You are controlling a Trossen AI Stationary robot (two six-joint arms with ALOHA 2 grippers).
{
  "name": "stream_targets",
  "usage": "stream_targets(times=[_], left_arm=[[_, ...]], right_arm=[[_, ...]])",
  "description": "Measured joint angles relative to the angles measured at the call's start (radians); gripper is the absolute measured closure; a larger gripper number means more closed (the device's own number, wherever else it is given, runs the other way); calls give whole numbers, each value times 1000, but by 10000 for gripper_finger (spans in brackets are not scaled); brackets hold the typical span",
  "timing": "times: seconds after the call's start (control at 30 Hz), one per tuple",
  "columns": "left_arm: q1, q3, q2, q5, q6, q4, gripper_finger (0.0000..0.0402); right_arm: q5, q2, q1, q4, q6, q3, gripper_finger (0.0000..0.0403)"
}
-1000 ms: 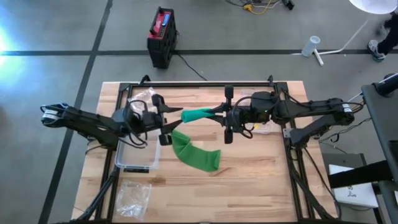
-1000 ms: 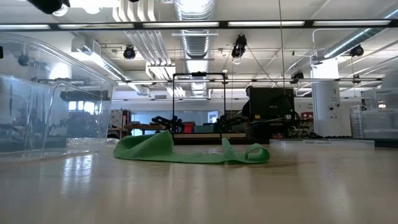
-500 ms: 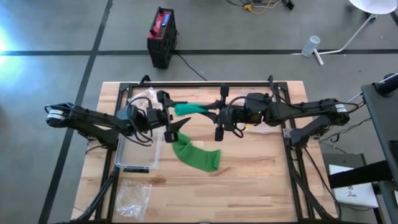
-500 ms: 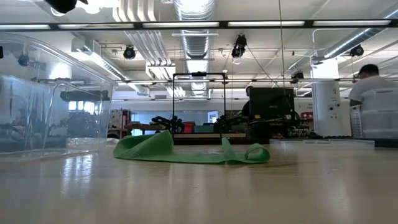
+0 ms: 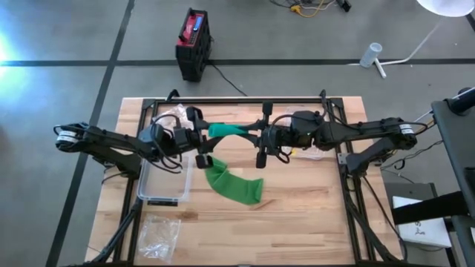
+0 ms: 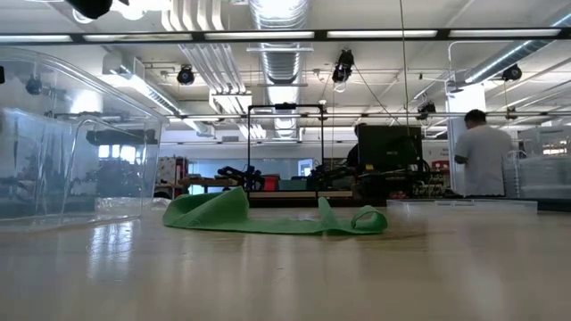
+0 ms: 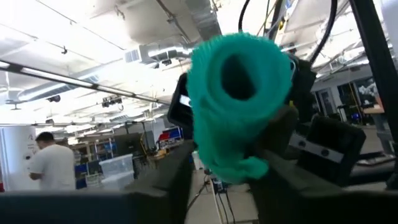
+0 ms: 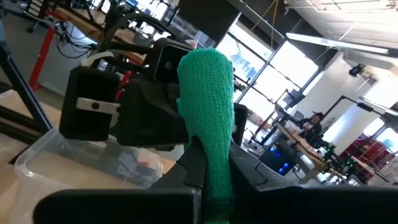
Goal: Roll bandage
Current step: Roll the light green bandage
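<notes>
The right gripper's jaws clamp the bandage roll (image 5: 225,131) above mid-table.

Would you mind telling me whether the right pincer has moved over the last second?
Yes. The right pincer has shifted slightly leftward above mid-table, carrying the rolled bandage.
</notes>
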Motion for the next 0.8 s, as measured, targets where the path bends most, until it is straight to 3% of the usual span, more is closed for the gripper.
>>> stream_targets(times=[0.1, 0.17, 0.47, 0.67, 0.8], left_arm=[[0, -3, 0, 0, -1, -11, 362], [3, -3, 0, -2, 0, -10, 390], [3, -33, 4, -75, -8, -14, 400], [-1, -36, 9, -81, -14, -11, 401], [-3, -37, 8, -61, -14, -4, 401]], right_arm=[[-1, 0, 0, 6, 10, 0, 380], [-3, 0, 0, 8, 16, 0, 380], [3, -27, -1, 9, 62, 16, 380], [195, -26, -3, -18, -62, 15, 380], [225, -19, -8, -35, -89, 8, 380]])
